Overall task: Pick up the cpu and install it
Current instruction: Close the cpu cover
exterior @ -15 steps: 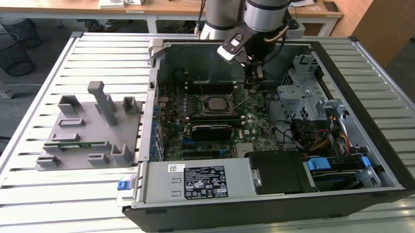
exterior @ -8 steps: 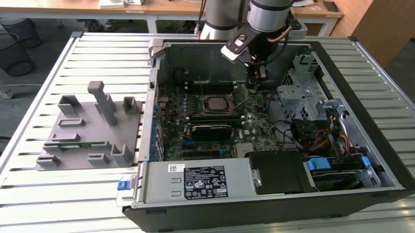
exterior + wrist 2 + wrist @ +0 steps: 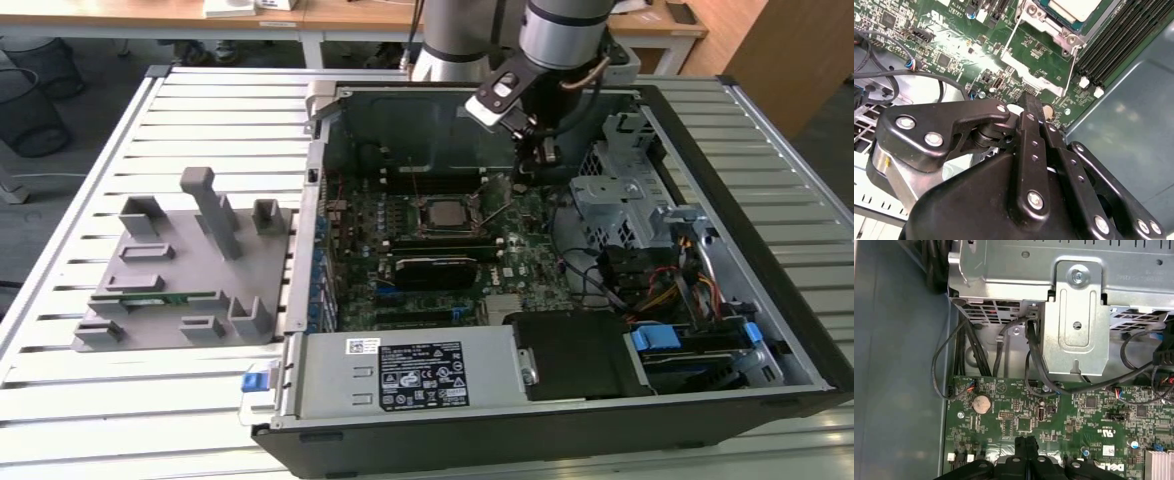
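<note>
Your pincer (image 3: 1024, 446): closed tip to tip, nothing held, hanging over the board (image 3: 1064, 410) | cpu (image 3: 1074, 7): lying in the socket frame (image 3: 1066, 36), near your pincer, clear of its tips

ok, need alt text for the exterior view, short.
The arm's gripper reaches down into an open computer case on a slatted table, over the motherboard, to the exterior view's right of the seated cpu. A grey fixture tray sits to the exterior view's left of the case.
</note>
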Action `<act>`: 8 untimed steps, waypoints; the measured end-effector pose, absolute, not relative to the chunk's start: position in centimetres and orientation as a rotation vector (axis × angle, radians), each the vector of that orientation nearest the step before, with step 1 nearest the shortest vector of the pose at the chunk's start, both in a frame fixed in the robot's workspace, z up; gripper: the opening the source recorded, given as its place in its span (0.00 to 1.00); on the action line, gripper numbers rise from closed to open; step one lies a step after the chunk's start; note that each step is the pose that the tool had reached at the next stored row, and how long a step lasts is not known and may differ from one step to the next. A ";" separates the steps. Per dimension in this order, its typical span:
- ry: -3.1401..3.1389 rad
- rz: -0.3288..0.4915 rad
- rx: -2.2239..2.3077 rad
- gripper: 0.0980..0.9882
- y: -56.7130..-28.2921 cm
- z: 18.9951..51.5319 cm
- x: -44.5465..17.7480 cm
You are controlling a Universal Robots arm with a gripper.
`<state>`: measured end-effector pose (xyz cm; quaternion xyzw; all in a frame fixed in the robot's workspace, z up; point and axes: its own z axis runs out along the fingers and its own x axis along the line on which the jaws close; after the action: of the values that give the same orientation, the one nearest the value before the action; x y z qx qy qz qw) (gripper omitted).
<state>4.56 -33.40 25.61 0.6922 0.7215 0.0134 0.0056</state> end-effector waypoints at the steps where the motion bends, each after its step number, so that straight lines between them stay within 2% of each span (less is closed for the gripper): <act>1: 2.259 0.041 2.167 0.01 -33.4 25.5 4.6; 8: 2.261 0.037 2.170 0.01 -33.4 24.5 4.6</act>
<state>4.61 -33.39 24.50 0.6923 0.7215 0.0118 0.0038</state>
